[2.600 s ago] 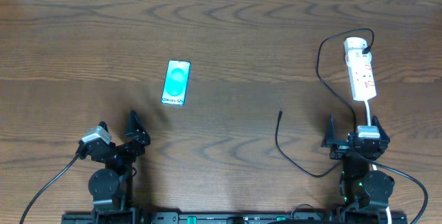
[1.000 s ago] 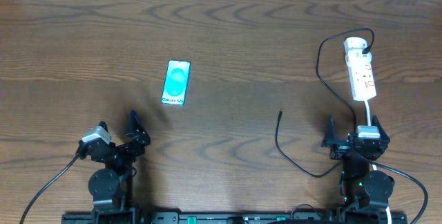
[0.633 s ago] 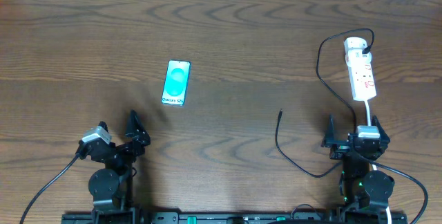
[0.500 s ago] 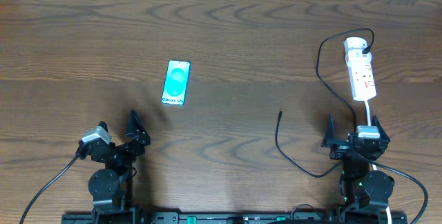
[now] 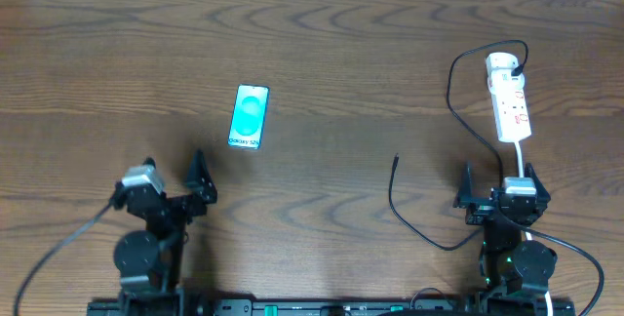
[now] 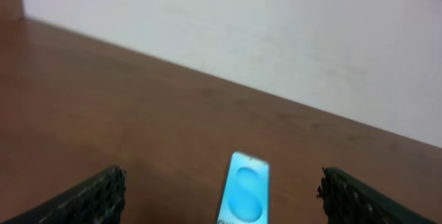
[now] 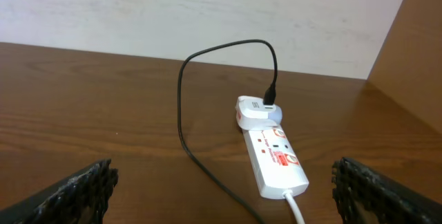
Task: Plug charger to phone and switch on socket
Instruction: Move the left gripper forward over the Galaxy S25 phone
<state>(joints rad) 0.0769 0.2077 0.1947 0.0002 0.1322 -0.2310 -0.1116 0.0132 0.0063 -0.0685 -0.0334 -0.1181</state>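
left gripper (image 5: 174, 172) nudged toward the phone (image 5: 250, 116), it and the right gripper (image 5: 499, 175) both wide open, so nothing's done yet: cable tip (image 5: 395, 160) lies loose well apart from the phone, power strip (image 5: 511, 101) switch too small to read.

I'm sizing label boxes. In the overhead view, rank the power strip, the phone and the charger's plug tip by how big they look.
1. power strip: longest, but narrower than the phone, so the two are close.
2. phone.
3. plug tip: clearly smallest.
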